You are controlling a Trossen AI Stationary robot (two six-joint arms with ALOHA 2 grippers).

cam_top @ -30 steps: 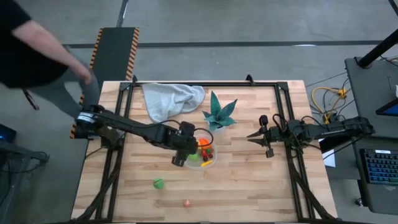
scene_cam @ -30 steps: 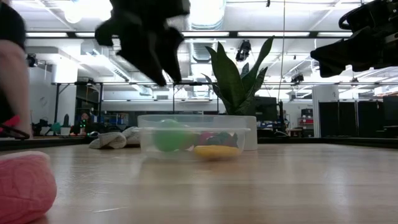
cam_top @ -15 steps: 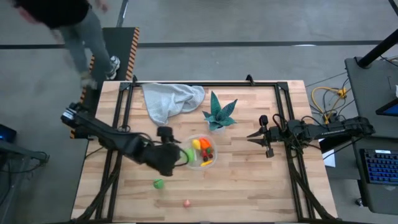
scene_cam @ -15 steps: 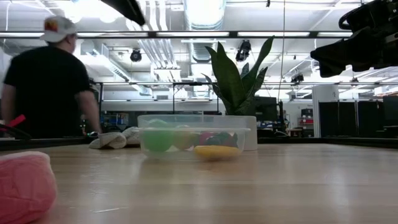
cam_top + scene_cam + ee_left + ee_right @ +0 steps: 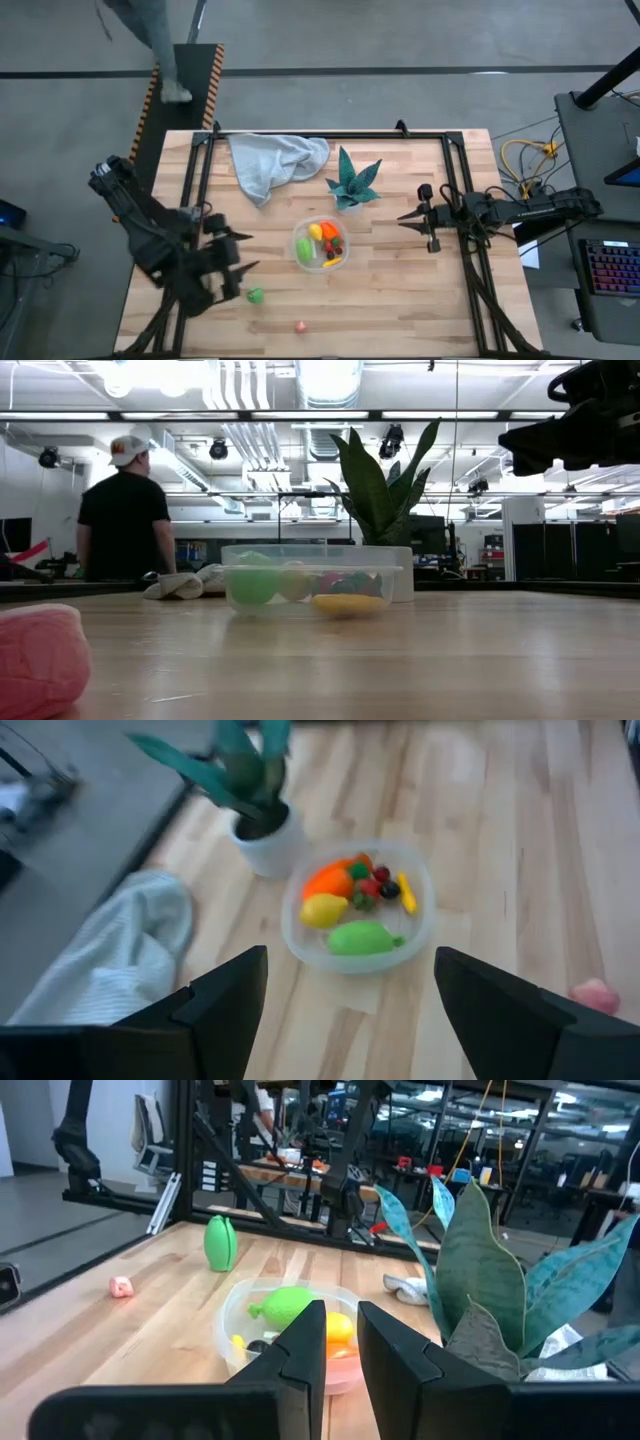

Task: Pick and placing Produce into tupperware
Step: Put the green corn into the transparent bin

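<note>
tub [image 5: 302,262] mostly filled; green piece [image 5: 256,295] and pink bit [image 5: 300,326] remain on table. your left gripper [image 5: 232,262] gapes empty, right gripper [image 5: 403,219] nearly closed.

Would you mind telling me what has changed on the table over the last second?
The left tool has pulled back from over the container toward the table's left edge, open and empty, near the green piece. A green fruit it had carried now lies in the container. The person has walked away. The right tool, plant, cloth and pink piece stayed put.
</note>
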